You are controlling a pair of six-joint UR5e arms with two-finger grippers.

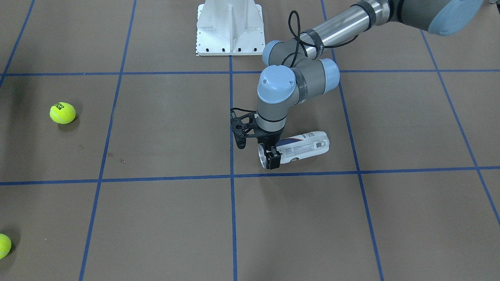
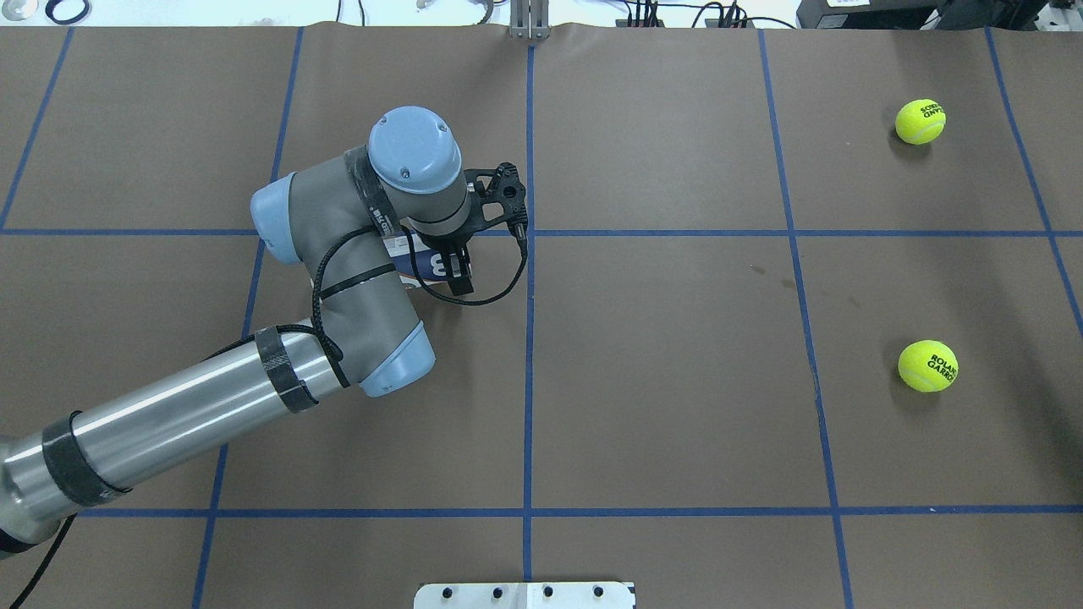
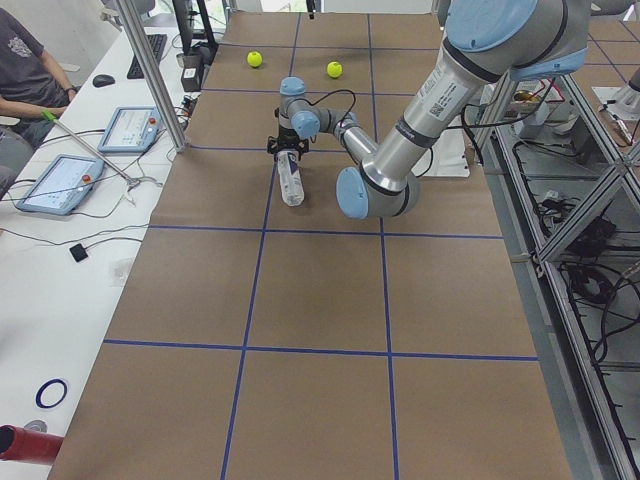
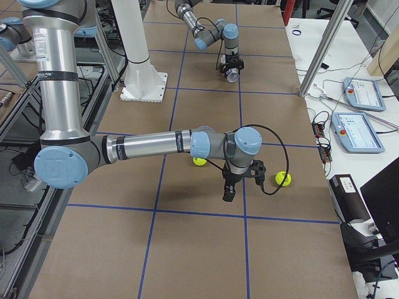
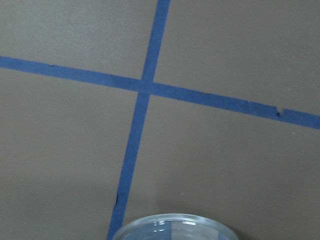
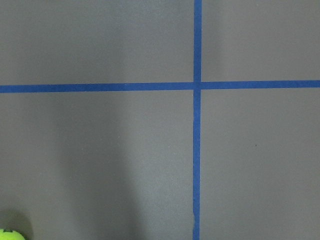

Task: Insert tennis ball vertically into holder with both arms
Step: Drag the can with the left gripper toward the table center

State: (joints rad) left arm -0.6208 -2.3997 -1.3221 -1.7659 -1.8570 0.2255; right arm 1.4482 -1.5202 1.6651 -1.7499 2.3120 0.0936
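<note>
The holder [image 1: 302,146], a clear tube with a white and navy label, lies on its side on the brown table and also shows in the overhead view [image 2: 423,264]. My left gripper [image 1: 271,156] points down and straddles the tube near its open end, fingers open on either side. The tube's clear rim [image 5: 172,226] shows at the bottom of the left wrist view. Two yellow tennis balls [image 2: 920,121] [image 2: 928,365] lie far to the right. My right gripper [image 4: 229,190] hangs above the table beyond them. It is open. One ball's edge [image 6: 9,235] shows in the right wrist view.
The white pedestal base [image 1: 229,27] stands at the robot's side of the table. Blue tape lines grid the brown surface. A metal post [image 4: 324,47] and operator tablets [image 4: 355,131] sit beyond the far table edge.
</note>
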